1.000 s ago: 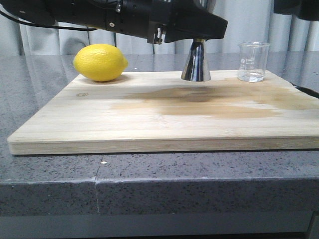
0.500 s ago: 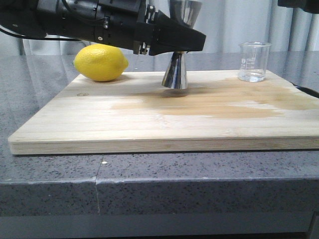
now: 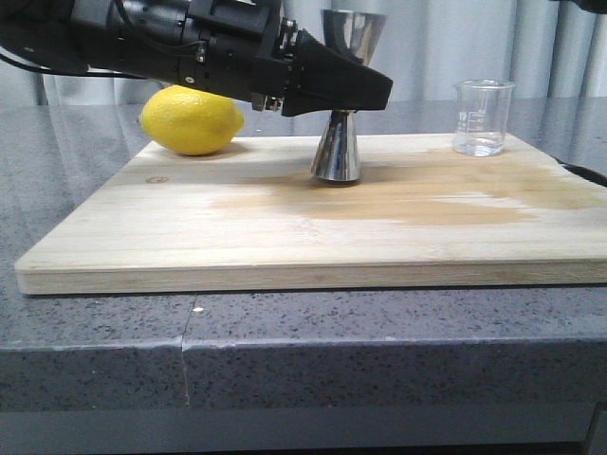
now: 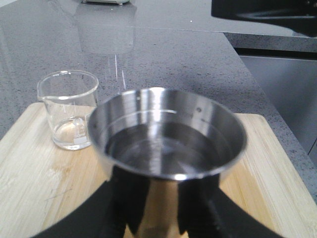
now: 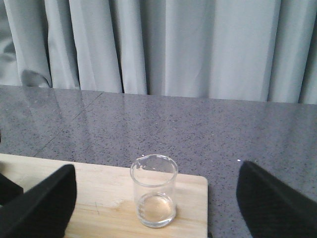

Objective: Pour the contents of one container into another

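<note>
Glass beaker stands upright at the far right of the wooden board, a thin film of clear liquid in its bottom, nothing touching it. Well to its left, near the middle of the board's far half, the steel jigger leans slightly to the right, its base not yet flat on the wood. The left hand reaches in from the left and pinches the jigger at its narrow waist, the black fingers pressed against both sides below the upper cup, whose bowl shows dark and shiny inside. The right hand hangs above the beaker with its fingers spread wide to either side, holding nothing. A yellow lemon lies at the board's far left corner, behind the left arm. The board rests on a grey speckled worktop, with pale curtains behind.
</note>
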